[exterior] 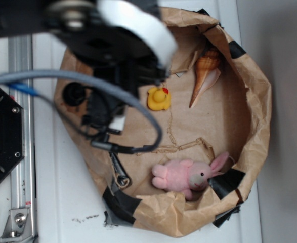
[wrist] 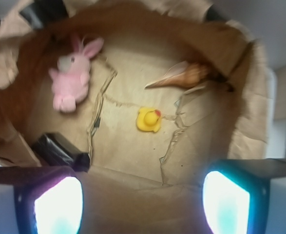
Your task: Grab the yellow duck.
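Observation:
The small yellow duck (exterior: 159, 98) with a red-orange beak sits upright on the brown paper floor of the paper-lined bin (exterior: 259, 91). In the wrist view the duck (wrist: 149, 120) lies ahead of and between my fingers. My gripper (wrist: 142, 204) is open and empty, its two glowing pads (wrist: 60, 207) wide apart above the paper near the bin's rim. In the exterior view the arm (exterior: 108, 45) hangs over the bin's left part, just left of the duck; the fingertips are hidden there.
A pink plush bunny (exterior: 186, 176) (wrist: 70, 78) lies at the bin's near side. An orange-tan spiral seashell (exterior: 205, 73) (wrist: 181, 77) lies at the far side. Black tape patches (exterior: 228, 182) hold the paper wall. A metal rail (exterior: 19, 152) runs along the left.

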`<state>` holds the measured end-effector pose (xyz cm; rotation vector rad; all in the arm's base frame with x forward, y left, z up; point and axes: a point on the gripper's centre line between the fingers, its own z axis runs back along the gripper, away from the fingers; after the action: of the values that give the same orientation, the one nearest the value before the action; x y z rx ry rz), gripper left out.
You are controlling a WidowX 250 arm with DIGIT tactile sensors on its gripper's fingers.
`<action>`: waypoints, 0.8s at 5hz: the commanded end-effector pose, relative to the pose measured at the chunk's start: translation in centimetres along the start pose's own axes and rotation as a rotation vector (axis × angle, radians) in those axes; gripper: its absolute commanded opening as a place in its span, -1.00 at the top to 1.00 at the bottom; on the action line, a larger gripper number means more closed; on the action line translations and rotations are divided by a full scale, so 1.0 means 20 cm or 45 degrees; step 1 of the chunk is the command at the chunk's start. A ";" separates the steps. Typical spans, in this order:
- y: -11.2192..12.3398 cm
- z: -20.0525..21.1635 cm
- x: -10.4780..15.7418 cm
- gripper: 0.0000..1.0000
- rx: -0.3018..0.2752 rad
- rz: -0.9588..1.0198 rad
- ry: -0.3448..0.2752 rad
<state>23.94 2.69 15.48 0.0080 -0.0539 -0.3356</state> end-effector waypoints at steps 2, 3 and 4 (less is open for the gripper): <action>-0.02 -0.32 0.15 -1.00 0.056 -0.286 -0.009; -0.09 -0.32 0.11 -1.00 -0.010 -0.381 -0.006; -0.07 -0.32 0.09 -1.00 -0.014 -0.330 0.036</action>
<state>25.19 1.06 7.67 -0.0127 0.0318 -0.5944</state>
